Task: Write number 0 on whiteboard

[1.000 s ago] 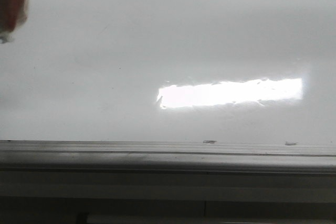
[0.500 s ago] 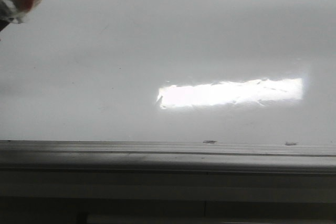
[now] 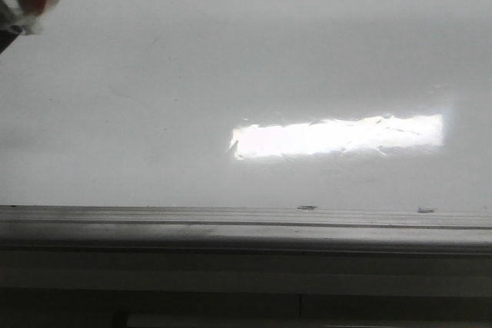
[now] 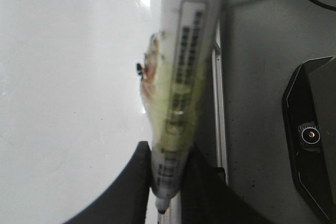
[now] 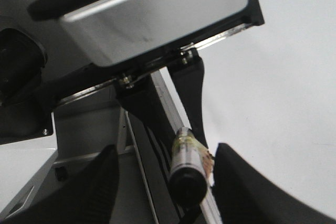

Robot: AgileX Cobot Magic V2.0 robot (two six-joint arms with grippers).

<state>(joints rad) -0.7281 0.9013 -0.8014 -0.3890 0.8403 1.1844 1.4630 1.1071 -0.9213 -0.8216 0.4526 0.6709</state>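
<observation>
Over 1 whiteboard (image 3: 231,59): 1 marker (image 4: 178,93), left gripper (image 4: 167,179).

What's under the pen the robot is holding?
Bare whiteboard lies under the pen in the left gripper, with its frame beside. No 0 shows; anything directly beneath is hidden.

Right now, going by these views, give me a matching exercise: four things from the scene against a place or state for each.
Things:
1. marker pen
2. right gripper
3. light reflection
4. frame

States:
A. open, holding nothing
B. clamped in the left gripper
C. grey, along the whiteboard's near edge
D. bright rectangle on the board

Pairs: 1-B, 2-A, 3-D, 4-C
</observation>
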